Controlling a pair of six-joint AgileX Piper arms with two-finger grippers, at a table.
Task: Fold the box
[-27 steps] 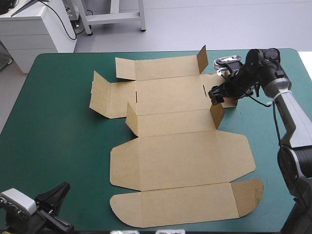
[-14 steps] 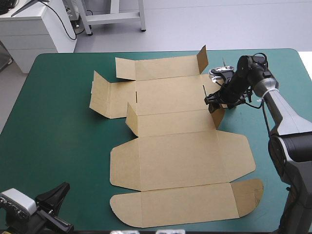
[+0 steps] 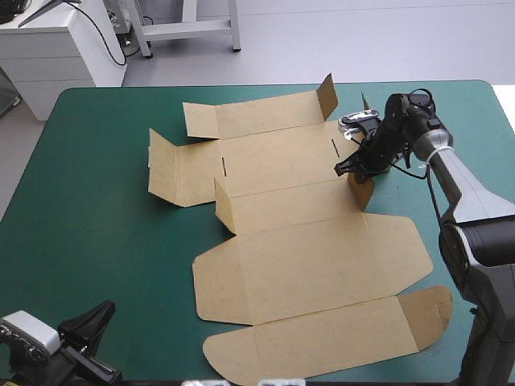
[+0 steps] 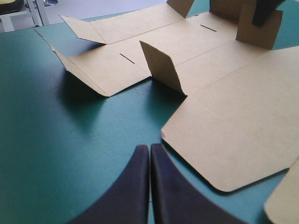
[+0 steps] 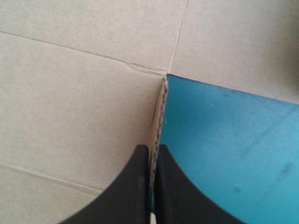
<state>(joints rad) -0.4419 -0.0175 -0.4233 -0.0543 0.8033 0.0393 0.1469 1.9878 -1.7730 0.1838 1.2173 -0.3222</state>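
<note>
The brown box is still an unfolded cut sheet. It lies across the middle of the teal-green worktop, with a few small side flaps standing up. The right tool pinches one upright flap at the sheet's right edge. In the right wrist view, its black fingers are all but closed on the flap's thin edge.

Since just before, this tool has come down and closed on the flap, and the whole sheet has swung. The near end now sits further right and the far end further left. The move seems to have turned the sheet rather than creased the flap, so the folding has barely begun.

The left tool rests at the near left corner, closed on nothing and clear of the sheet.
</note>
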